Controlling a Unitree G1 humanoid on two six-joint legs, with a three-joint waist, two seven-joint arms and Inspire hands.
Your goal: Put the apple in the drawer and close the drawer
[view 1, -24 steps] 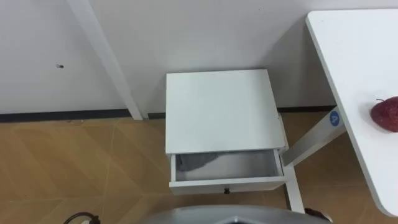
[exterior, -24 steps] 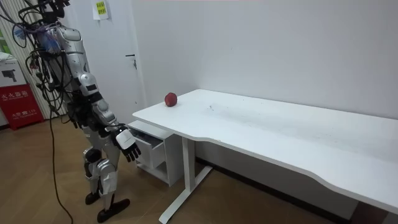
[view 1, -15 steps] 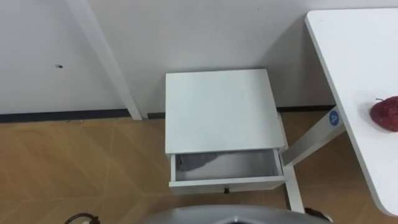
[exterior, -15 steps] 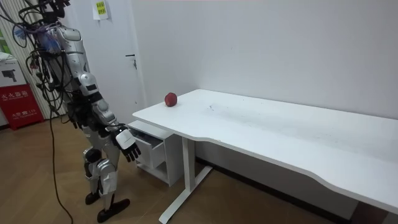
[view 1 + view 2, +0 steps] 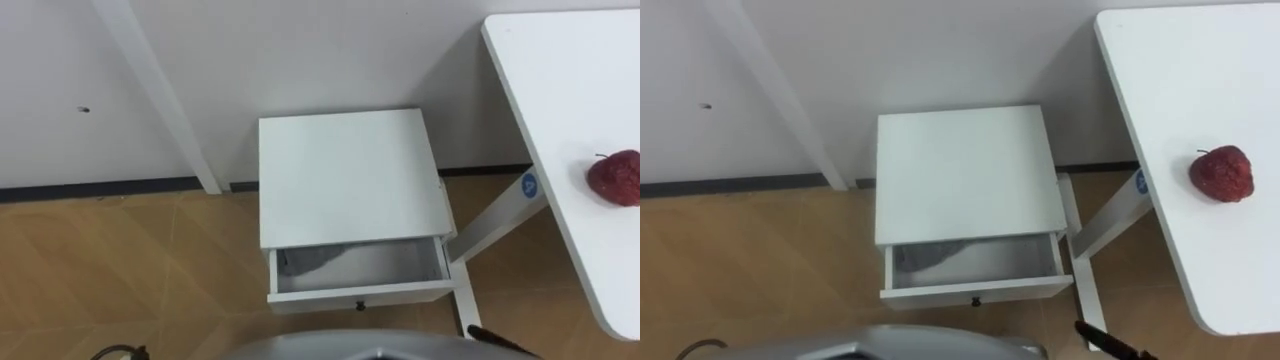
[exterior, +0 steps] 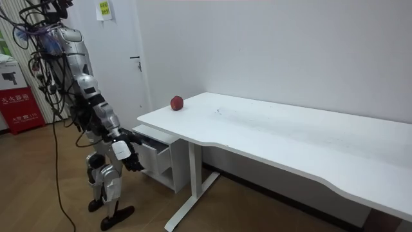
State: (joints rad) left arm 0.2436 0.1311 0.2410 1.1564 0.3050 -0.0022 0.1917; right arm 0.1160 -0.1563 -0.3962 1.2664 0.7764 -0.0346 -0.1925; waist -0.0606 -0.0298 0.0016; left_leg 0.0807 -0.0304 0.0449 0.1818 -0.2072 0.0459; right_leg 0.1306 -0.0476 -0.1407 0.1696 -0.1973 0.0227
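Note:
A dark red apple (image 5: 614,178) (image 5: 1222,174) (image 6: 177,103) lies on the white desk (image 5: 560,90), near its left end and on my right. In front of me a small white cabinet (image 5: 350,175) stands against the wall. Its top drawer (image 5: 358,268) (image 5: 973,262) is pulled open and holds a grey patch at its left end. My right hand (image 6: 120,150) is low in front of my body, just short of the cabinet, fingers relaxed and holding nothing. One dark fingertip (image 5: 1110,345) pokes in at the lower right of the eye views.
The desk's white leg (image 5: 490,225) slants down just right of the cabinet. A white door frame (image 5: 160,100) runs along the wall on the left. Bare wooden floor (image 5: 120,270) lies left of the cabinet. A red box (image 6: 19,106) stands behind me.
My right arm has drawn back a little from the cabinet and its hand has turned, bringing more of a fingertip into the eye views. The eye picture has shifted slightly left. Apple and drawer have not moved.

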